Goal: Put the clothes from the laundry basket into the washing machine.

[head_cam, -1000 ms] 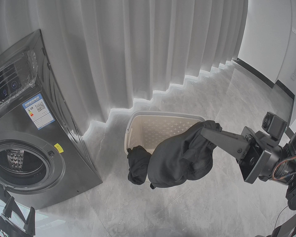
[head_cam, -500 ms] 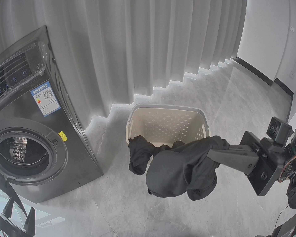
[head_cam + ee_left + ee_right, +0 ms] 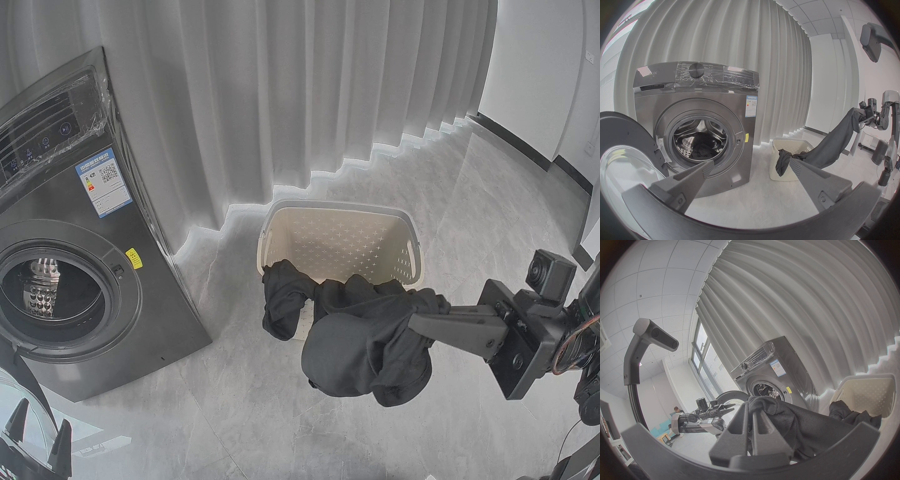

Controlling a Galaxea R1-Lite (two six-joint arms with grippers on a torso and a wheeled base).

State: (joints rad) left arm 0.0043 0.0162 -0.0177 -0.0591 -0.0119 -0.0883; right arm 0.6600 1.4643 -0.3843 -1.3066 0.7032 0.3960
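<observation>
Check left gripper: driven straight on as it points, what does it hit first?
Probably the washer, low on its front panel at the edge nearest the basket, beside the drum opening rather than in it. The left gripper is open. Depth is unclear.

matte grey wedge-shaped right gripper (image 3: 414, 323)

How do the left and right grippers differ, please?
The left gripper is open and empty; the right gripper is shut on a black garment. The left is low by the grey washing machine; the right, raised near the cream plastic laundry basket. Both have dark wedge-shaped fingers.
</observation>
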